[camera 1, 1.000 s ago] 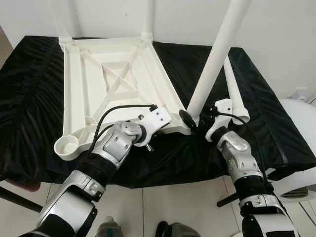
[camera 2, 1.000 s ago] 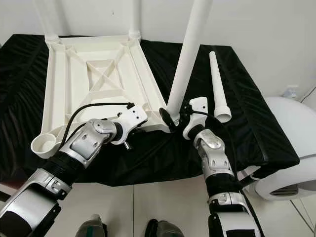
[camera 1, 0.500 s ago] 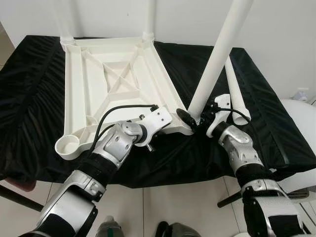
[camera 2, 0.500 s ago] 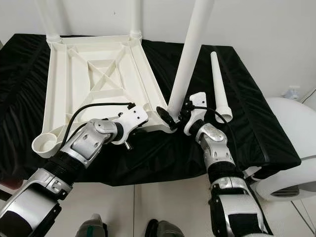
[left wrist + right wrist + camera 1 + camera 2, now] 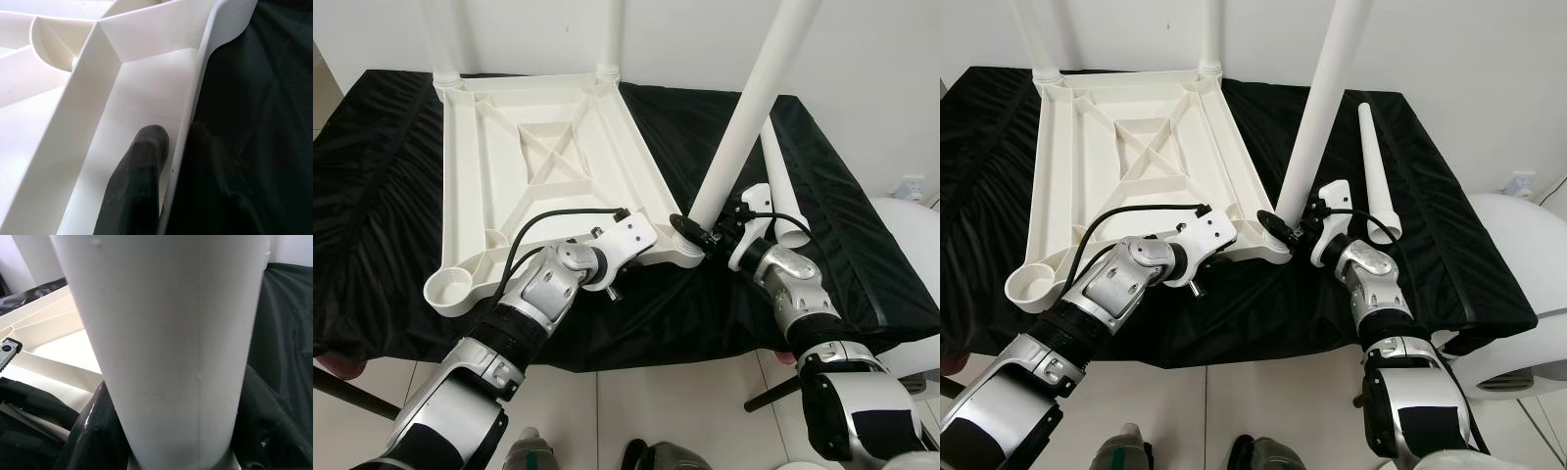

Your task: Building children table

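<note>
We are fitting the third long white plastic table leg (image 5: 744,117) into the near right corner socket of the upside-down white ribbed plastic tabletop (image 5: 538,166), which lies on the black cloth-covered work surface (image 5: 372,176). The leg's foot sits at that socket and the tube stands about upright, but we judge it not yet seated; the next move calls for turning it and pressing it down while the tabletop is kept from sliding. Our right gripper (image 5: 703,235) is clamped around the leg just above the socket, its black fingers (image 5: 93,431) wrapping the tube. Our left gripper (image 5: 168,161) pinches the tabletop's near rim just beside that corner, one finger inside the rim, the other outside. Two legs already stand at the tabletop's far corners. A fourth tapered white leg (image 5: 1376,171) lies loose on the cloth beyond the right gripper, and the tabletop's near left socket (image 5: 448,289) is open
</note>
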### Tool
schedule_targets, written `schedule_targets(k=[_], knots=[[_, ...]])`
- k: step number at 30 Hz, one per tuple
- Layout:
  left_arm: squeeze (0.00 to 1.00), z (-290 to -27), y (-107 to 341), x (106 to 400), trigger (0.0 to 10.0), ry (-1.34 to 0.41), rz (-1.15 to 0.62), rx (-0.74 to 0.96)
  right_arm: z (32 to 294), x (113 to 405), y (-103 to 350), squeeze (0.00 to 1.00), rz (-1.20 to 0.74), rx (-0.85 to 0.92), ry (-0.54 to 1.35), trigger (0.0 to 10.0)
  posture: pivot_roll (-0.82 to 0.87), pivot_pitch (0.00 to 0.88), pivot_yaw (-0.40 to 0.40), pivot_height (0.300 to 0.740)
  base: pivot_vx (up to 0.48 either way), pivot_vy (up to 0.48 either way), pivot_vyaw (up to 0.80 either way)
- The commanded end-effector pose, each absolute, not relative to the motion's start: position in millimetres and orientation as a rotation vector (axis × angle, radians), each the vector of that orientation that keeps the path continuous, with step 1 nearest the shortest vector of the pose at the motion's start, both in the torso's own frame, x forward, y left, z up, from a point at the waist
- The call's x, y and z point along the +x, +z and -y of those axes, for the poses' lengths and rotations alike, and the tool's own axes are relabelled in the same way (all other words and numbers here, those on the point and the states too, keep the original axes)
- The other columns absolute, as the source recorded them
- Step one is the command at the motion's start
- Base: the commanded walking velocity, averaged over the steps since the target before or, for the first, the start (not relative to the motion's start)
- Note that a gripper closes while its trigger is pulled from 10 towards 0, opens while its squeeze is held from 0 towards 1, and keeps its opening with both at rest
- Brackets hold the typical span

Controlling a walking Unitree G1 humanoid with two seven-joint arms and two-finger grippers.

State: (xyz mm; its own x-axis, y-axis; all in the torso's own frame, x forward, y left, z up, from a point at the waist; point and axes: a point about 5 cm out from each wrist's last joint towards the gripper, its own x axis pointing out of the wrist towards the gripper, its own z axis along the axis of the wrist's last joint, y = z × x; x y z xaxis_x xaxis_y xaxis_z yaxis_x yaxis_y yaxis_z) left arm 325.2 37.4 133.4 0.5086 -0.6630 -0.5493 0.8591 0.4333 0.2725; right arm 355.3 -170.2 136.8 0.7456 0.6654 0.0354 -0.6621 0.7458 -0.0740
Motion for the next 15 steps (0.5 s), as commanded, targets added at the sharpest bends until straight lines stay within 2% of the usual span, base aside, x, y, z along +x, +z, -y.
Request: schedule_targets(k=[1, 15], knots=[[0.0, -30, 145, 325, 10.0, -1.005, -0.323, 0.591, 182, 354, 130, 0.0, 0.029, -0.05, 0.681, 10.0, 0.05, 0.0, -0.072, 0.74, 0.0, 0.0, 0.0], [0.0, -30, 143, 323, 10.0, -1.007, -0.326, 0.586, 165, 344, 116, 0.0, 0.071, 0.05, 0.626, 10.0, 0.05, 0.0, -0.08, 0.74, 0.0, 0.0, 0.0]])
